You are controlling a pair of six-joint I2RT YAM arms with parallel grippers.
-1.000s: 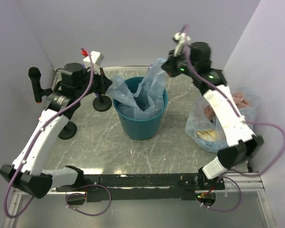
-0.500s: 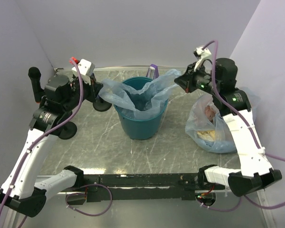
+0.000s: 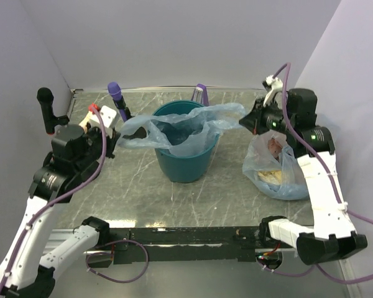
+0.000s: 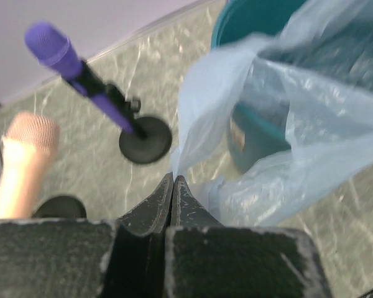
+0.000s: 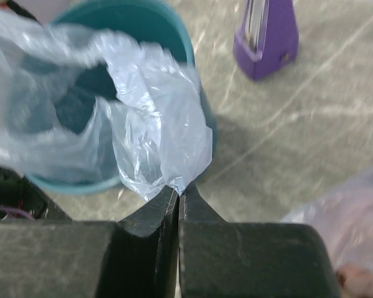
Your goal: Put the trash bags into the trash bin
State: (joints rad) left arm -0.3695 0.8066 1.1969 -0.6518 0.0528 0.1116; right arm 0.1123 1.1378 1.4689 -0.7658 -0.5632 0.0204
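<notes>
A grey-green marbled table [image 3: 130, 186], veined in white, is filling the middle of the top view. A plain pale-lavender back wall [image 3: 174, 43] is standing at 12 o'clock. Matching side walls [image 3: 12, 74] are closing in at 9 and 3 o'clock. Soft, even light is casting faint shadows. A dark rail [image 3: 186, 236] is running along 6 o'clock.

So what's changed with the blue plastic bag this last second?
The left gripper and right gripper, shut on the thin pale-blue plastic bag, swung apart and down, stretching it wide over the round teal plastic bucket. Bucket and clear stuffed bag stayed put.
</notes>
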